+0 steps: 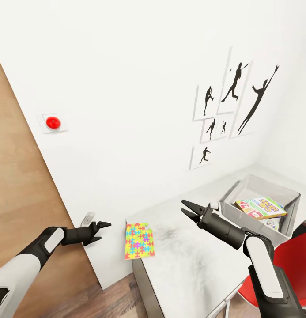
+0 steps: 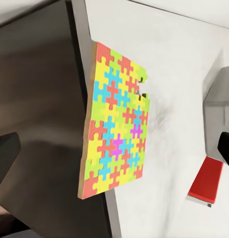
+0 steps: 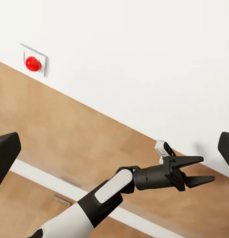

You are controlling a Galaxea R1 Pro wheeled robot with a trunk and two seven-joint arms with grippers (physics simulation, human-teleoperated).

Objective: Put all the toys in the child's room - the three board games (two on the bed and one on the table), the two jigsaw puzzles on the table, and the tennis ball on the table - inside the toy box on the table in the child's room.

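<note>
A jigsaw puzzle [image 1: 139,241], a flat square of yellow, pink, blue and green pieces, lies on the far left corner of the pale speckled table [image 1: 192,260] and overhangs its edge. The left wrist view looks straight at this puzzle [image 2: 117,129] between its spread fingers [image 2: 5,158]. My left gripper [image 1: 105,232] hovers open just left of the puzzle, off the table. Over the table's middle my right gripper [image 1: 183,207] is open and holds nothing. The grey toy box [image 1: 232,211] stands at the table's far right with cartoon-covered board games [image 1: 261,207] inside.
A brown wooden door [image 1: 20,212] with a pale handle [image 1: 88,218] is close by my left arm. A red button [image 1: 52,122] and black silhouette pictures [image 1: 232,106] hang on the white wall. A red chair [image 1: 296,260] stands at the table's right.
</note>
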